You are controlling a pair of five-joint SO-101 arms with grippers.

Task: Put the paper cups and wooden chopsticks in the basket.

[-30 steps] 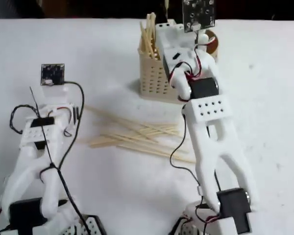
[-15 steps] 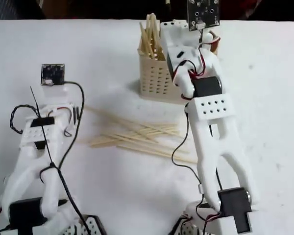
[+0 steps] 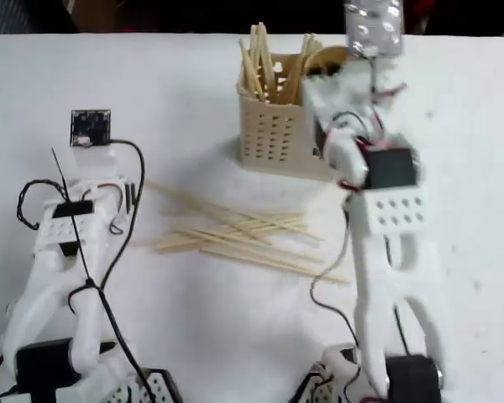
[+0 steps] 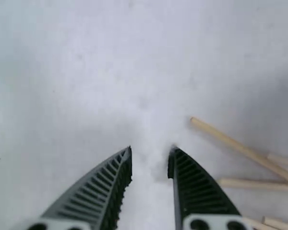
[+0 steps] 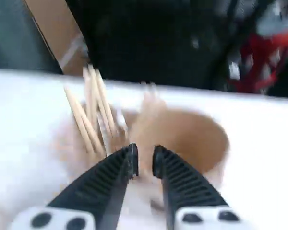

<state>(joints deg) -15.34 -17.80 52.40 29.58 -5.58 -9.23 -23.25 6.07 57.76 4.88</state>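
Dropping into the basket (image 3: 273, 138) looks done for now: the right claw (image 5: 144, 160) hangs just above it, jaws a slit apart and, as far as the blur allows, empty, over the cup (image 5: 197, 139) inside. Loose chopsticks (image 3: 235, 235) lie on the desk (image 3: 193, 84). The left claw (image 4: 150, 158), part open and empty, hovers just beside their ends. The next move calls for a pinch there.
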